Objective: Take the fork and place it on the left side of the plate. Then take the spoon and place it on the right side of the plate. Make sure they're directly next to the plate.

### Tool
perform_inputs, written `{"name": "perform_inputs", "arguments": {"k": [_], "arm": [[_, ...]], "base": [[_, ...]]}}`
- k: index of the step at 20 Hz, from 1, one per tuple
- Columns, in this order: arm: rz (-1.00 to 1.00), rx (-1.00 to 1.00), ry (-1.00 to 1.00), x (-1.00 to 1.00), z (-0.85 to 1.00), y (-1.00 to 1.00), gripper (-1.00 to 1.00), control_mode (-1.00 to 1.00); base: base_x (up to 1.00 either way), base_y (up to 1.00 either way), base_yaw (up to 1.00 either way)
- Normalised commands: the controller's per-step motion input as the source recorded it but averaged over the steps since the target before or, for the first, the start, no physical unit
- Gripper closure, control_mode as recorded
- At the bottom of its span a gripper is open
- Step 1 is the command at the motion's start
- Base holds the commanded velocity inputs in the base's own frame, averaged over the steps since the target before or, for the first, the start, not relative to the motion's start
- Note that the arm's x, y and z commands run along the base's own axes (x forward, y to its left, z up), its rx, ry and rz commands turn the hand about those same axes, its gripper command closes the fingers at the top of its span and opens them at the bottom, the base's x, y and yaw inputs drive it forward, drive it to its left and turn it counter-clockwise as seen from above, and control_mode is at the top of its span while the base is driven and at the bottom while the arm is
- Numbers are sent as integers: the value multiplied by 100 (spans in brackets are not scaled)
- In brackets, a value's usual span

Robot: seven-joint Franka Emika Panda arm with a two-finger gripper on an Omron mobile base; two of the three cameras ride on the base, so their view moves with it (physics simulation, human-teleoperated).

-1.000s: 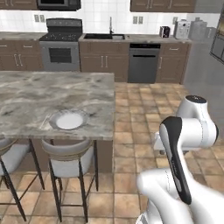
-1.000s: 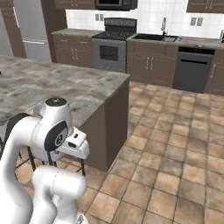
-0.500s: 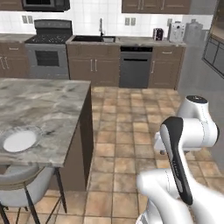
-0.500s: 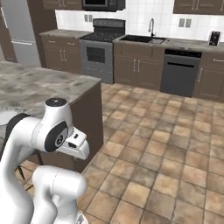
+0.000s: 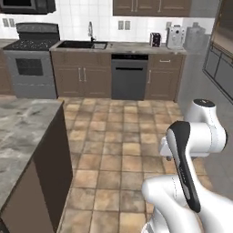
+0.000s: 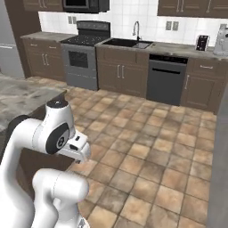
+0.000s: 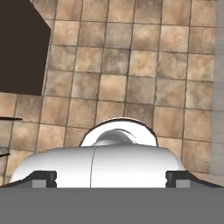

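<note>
Jaws spread wide and holding nothing, the gripper [image 7: 111, 177] hangs over brown floor tiles [image 7: 131, 61], the island's dark side [image 7: 19, 48] up-left of the jaws; no legible writing.

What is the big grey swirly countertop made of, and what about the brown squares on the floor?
The grey mottled island countertop looks like polished marble or granite, going by its cloudy veining, though it could be laminate. The brown square floor tiles look like matte ceramic or stone, with dark grout lines between uneven tan patches.
</note>
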Motion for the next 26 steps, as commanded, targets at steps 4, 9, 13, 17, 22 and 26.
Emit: {"name": "perform_inputs", "arguments": {"k": [4, 9, 13, 17, 22, 26], "arm": [[0, 0, 0, 0, 0, 0, -100, 100], [0, 0, 0, 0, 0, 0, -100, 100], [0, 0, 0, 0, 0, 0, -100, 100], [0, 0, 0, 0, 0, 0, -100, 100], [0, 0, 0, 0, 0, 0, -100, 100], [0, 0, 0, 0, 0, 0, -100, 100]], "base": [[100, -100, 0], [100, -98, 1], [100, -79, 4], [100, -39, 9], [100, -7, 12], [100, 0, 12]]}}
